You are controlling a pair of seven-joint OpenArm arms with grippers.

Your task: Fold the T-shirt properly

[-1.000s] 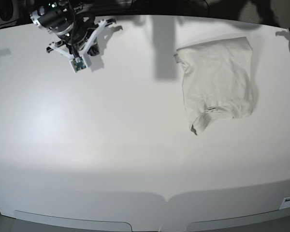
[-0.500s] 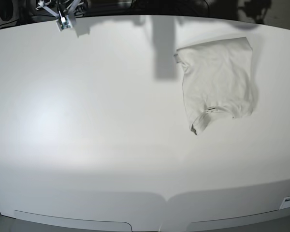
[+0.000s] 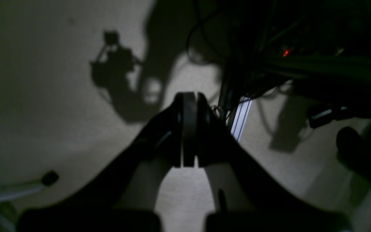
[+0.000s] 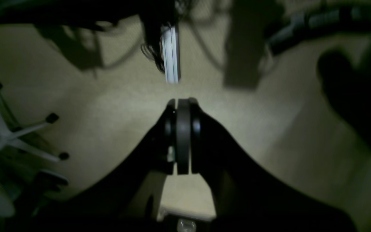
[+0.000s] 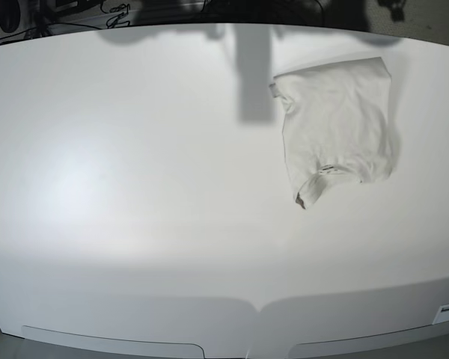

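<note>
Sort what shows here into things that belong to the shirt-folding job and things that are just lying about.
Job:
- T-shirt, folded, on the table
- left gripper, fingers shut, empty
- right gripper, fingers shut, empty

Lying about:
- chair base on the floor
- cables in the dark behind the table

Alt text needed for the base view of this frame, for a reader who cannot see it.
A folded off-white T-shirt lies flat on the white table, toward the far right, with one sleeve sticking out at its near left corner. No robot arm or gripper appears in this view.
</note>
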